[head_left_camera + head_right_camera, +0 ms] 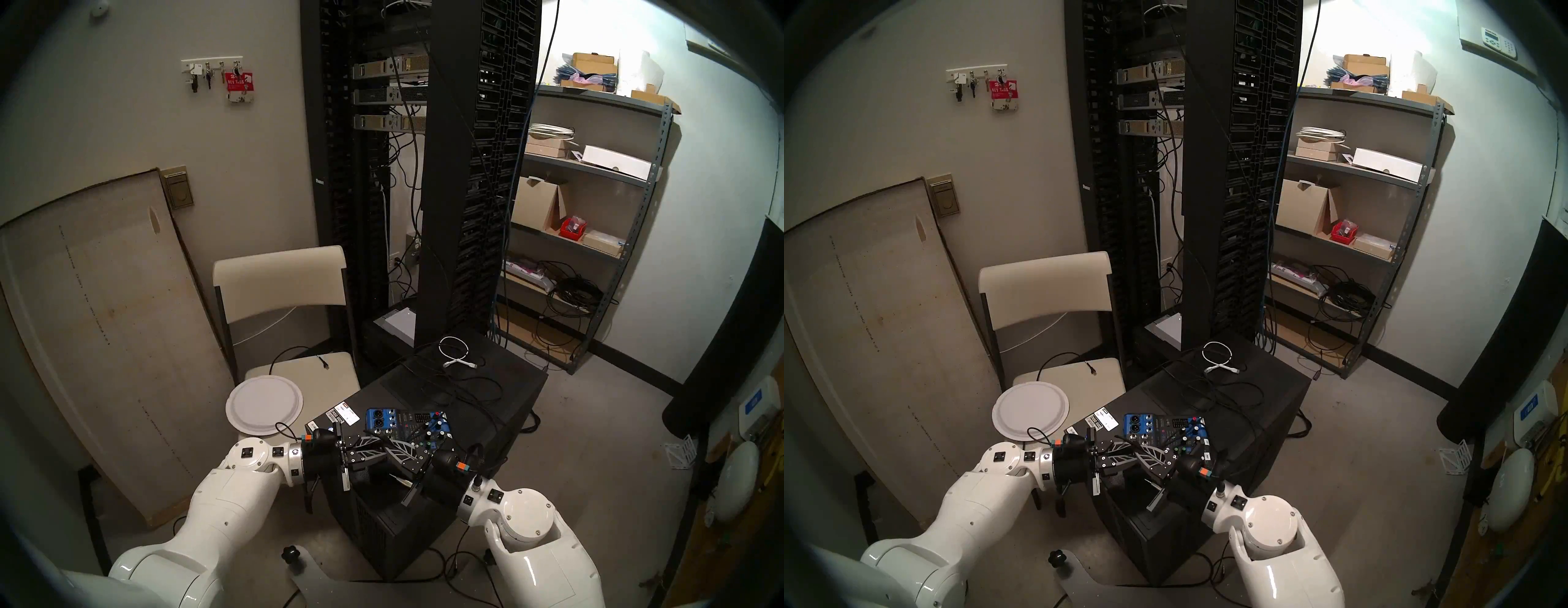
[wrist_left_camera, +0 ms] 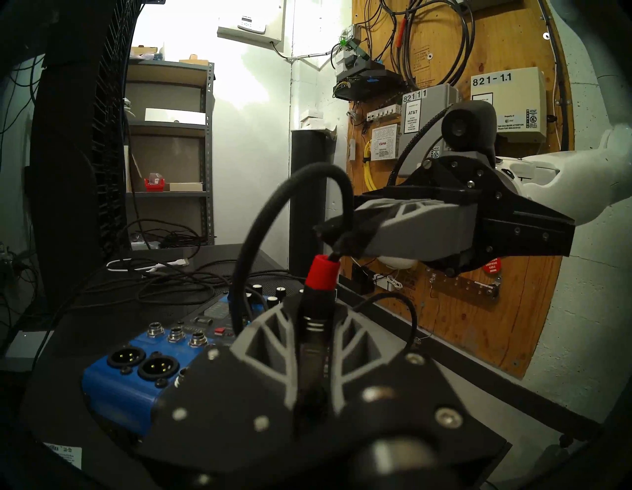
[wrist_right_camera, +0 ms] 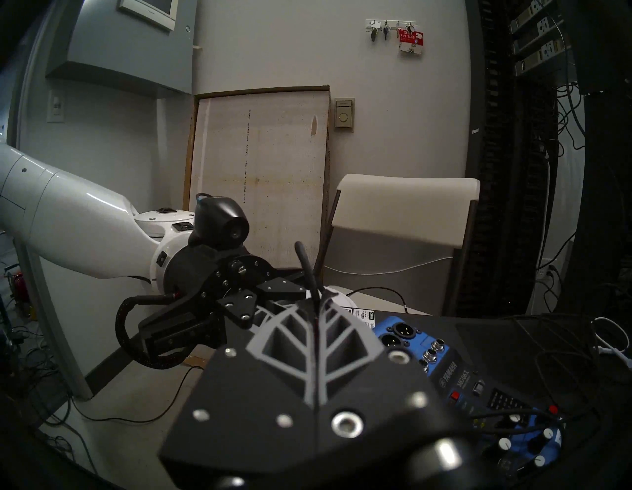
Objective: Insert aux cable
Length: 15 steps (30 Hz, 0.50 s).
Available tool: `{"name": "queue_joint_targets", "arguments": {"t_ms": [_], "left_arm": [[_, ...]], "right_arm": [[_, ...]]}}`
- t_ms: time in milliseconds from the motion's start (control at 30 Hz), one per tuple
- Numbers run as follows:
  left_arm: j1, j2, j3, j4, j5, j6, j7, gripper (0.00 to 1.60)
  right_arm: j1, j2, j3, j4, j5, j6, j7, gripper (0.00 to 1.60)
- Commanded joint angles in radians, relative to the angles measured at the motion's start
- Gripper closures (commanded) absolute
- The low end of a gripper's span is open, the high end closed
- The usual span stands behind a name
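Closest to the lens in the left wrist view, the left gripper [image 2: 313,328] fills the lower middle of the frame, its two grey ribbed fingers [image 2: 265,342] clamped on the dark barrel of a plug with a red collar [image 2: 323,275] that pokes out past the fingertips. From that collar the aux cable [image 2: 273,212], thin and black, arcs up and over to the left of the frame, and a short stretch also leads right to the tips of the right gripper [image 2: 337,232], which enters from the right edge and pinches the cable just above the collar. In the right wrist view the right gripper [image 3: 316,308] sits low and centre, its fingers [image 3: 290,338] pressed together with the black cable running up out of the seam between them. Below both grippers lies a blue audio mixer [image 1: 403,422] on top of a black case [image 1: 488,395]; its round sockets [image 2: 176,333] show at the lower left of the left wrist view. In the head view, both grippers meet in the lower middle of the frame, just in front of the mixer. A white coiled cable [image 1: 456,352] lies further up on the case, and a white plate [image 1: 265,405] rests on a chair [image 1: 280,276] to the left.
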Motion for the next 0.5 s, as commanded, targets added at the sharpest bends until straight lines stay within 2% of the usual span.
{"name": "queue_joint_targets", "arguments": {"t_ms": [0, 467], "left_arm": [[0.008, 0.01, 0.0, 0.006, -0.007, 0.003, -0.013, 1.6], [0.009, 0.019, 0.017, 0.021, -0.017, -0.007, 0.004, 1.6]], "right_arm": [[-0.004, 0.002, -0.023, 0.006, -0.008, -0.002, 0.018, 1.6], [-0.002, -0.003, -0.023, 0.011, -0.017, 0.0, 0.021, 1.6]]}}
